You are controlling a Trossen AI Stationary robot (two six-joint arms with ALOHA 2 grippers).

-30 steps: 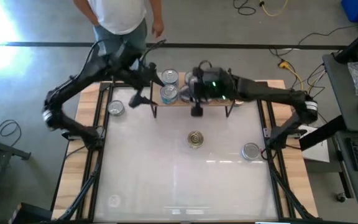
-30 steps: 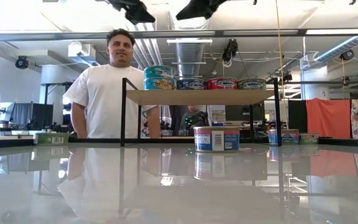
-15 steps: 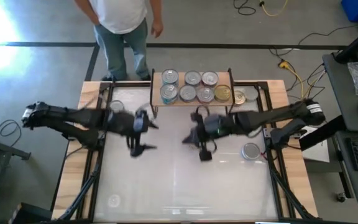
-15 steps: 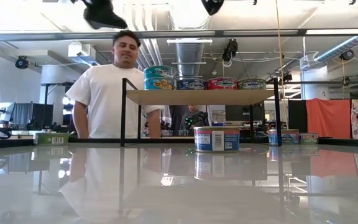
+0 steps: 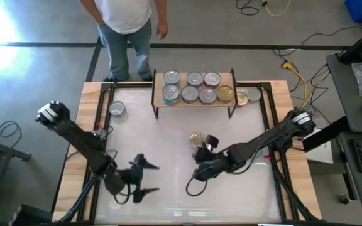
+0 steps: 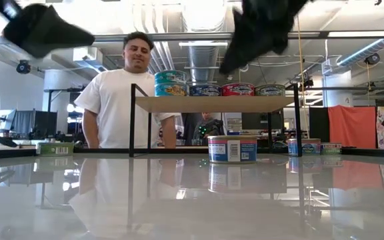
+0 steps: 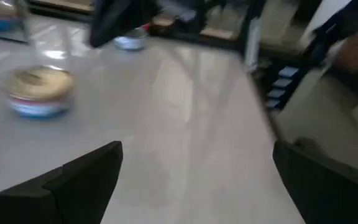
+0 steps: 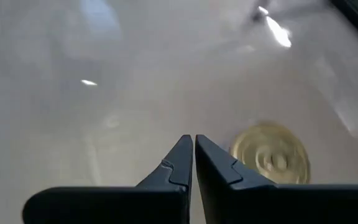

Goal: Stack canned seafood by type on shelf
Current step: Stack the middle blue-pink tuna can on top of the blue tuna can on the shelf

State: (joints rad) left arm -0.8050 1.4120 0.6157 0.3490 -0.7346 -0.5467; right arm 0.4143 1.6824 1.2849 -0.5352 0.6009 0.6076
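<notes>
Both arms pulled back from shelf [image 5: 195, 100] | seven round tins [image 5: 190, 95] — silver, gold-topped

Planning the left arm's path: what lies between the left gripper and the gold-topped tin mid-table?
In the high view, only bare white tabletop lies between the open left gripper and the gold-topped tin.

Both arms pulled back from shelf [image 5: 193, 100] toward table's near side. Left gripper [image 5: 144, 178] ended low over near-left tabletop, fingers spread wide. Right gripper [image 5: 196, 155] came to near-centre, fingers closed, empty, past gold-topped tin [image 5: 197, 139]. Person [image 5: 129, 25] shifted slightly.
</notes>
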